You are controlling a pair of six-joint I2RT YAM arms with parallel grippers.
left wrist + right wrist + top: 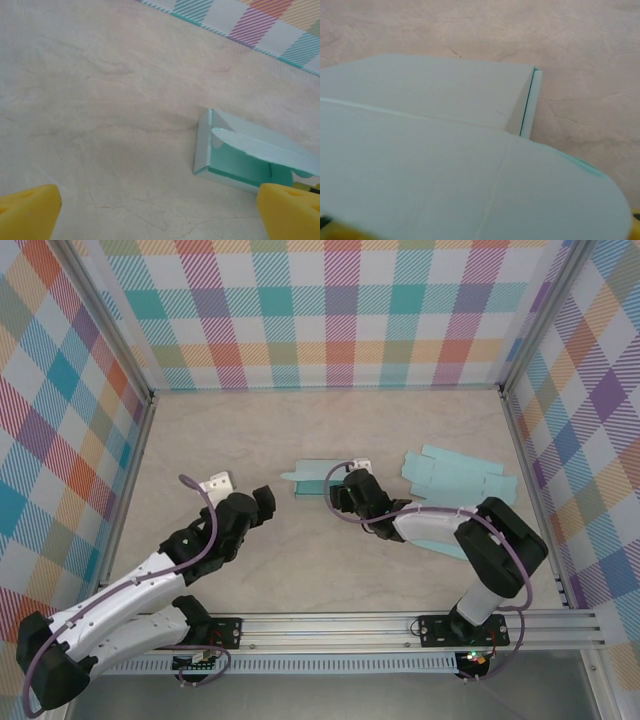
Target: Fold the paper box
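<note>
Lying near the middle of the bench (300,570), the partly folded paper box (312,480) has the left gripper (263,502) close off its left end, fingers spread wide apart, while the right gripper (345,490) meets its right end, though whether those jaws grip it cannot be told.

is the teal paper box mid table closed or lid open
Open: the small teal paper box has its side walls folded up, but its rounded lid flap stands lifted, not tucked in.

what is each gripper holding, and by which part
Left gripper: nothing, jaws open. Right gripper at the paper box, flap end; hold cannot be told.
</note>
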